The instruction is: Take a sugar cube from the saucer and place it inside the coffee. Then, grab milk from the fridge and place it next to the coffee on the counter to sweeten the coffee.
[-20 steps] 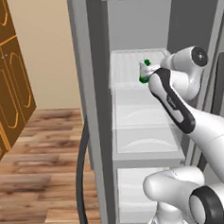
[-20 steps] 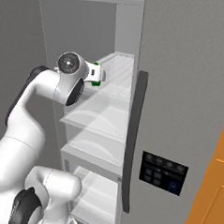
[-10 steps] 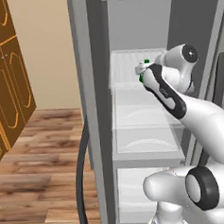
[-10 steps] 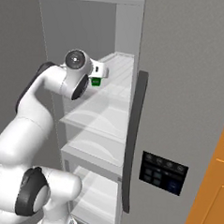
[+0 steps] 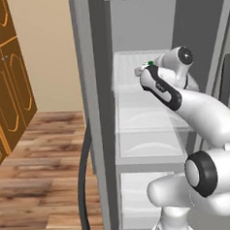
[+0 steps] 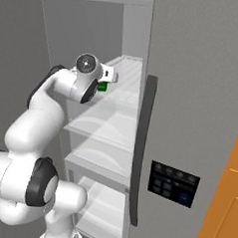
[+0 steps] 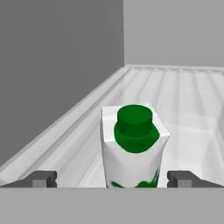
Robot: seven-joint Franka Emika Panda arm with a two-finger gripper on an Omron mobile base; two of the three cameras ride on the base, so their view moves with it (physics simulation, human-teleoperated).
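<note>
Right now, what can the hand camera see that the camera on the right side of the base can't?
Hand view alone: the milk's round green cap from above, standing upright on the ribbed shelf, with the open gripper's dark fingertips either side of it, not touching.

Right base view alone: the fridge door's long dark handle, a dark control panel, and the white arm.

Both share: the milk and the fridge shelf.

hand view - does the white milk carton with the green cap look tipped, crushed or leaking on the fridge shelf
Nothing stands out. The white milk carton with the green cap stands upright on the pale ribbed fridge shelf, cap on, with no dents or spill showing. The open gripper sits with one finger on each side of it.
</note>
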